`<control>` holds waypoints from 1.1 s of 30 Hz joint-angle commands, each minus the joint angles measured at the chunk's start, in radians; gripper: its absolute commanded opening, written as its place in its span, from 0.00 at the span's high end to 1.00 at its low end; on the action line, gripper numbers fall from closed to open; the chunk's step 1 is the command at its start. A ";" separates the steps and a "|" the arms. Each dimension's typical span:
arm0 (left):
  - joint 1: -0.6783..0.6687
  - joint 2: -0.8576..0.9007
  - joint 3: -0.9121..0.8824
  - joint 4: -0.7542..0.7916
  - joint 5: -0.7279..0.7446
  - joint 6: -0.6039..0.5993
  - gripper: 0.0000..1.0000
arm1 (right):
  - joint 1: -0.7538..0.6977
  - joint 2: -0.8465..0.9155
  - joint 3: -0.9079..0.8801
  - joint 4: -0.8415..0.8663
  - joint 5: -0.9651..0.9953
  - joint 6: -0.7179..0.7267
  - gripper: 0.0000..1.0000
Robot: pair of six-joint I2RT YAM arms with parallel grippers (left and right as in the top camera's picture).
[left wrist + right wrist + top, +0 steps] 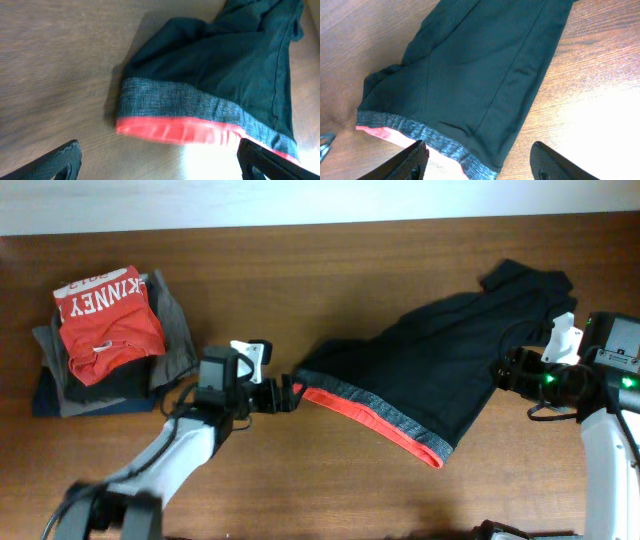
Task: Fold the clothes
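Black pants, left arm outstretched, jaws apart beside red-edged waistband

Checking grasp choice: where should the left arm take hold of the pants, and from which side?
Probably grip the waistband at the corner nearest the left gripper, sliding in low from that side. The band is thick, lies flat at the cloth's edge and faces the open gripper; the legs are bunched.

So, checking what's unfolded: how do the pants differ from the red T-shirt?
The pants lie loose and spread right of centre; the T-shirt sits folded on a pile at the left. The pants are black with a grey, red-edged waistband; the T-shirt is red with white lettering. Both are clothes on one table.
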 commanded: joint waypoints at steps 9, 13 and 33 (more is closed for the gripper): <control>-0.065 0.235 0.013 0.214 -0.024 -0.100 0.05 | -0.006 -0.006 0.015 -0.003 0.006 -0.012 0.30; -0.093 0.236 0.013 0.250 -0.031 -0.100 0.44 | -0.006 -0.006 0.014 -0.004 0.006 -0.012 0.30; 0.163 0.130 0.220 0.271 -0.088 -0.090 0.99 | -0.006 -0.006 0.014 -0.008 0.033 -0.011 0.30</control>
